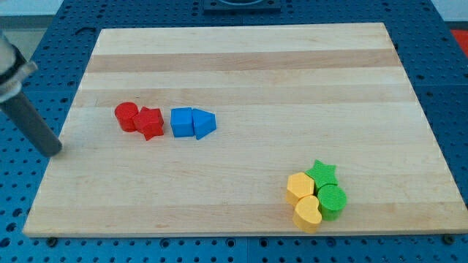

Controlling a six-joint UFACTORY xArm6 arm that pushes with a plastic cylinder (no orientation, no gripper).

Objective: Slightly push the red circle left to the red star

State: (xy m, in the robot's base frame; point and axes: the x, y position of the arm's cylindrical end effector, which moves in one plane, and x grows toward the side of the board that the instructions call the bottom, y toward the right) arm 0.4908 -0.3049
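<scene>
The rod comes in from the view's upper left corner and leans down toward the right; its upper part is cut off by the edge. My tip [54, 150] rests at the left edge of the wooden board [241, 58], and it touches no block, it holds and pushes nothing.

To the right of my tip and a little higher, with bare wood between, lies the red circle [126, 116]. It touches the red star [150, 123], which is on its far side from my tip. Just beyond is the blue cube [181, 122], pressed against a blue wedge-like block [204, 124].

Far to the right of my tip and lower is a tight cluster: the green star [322, 174], the green round block [332, 201], a yellow block [300, 187] whose shape is hard to make out, and the yellow heart [308, 213].

I can read no writing or label.
</scene>
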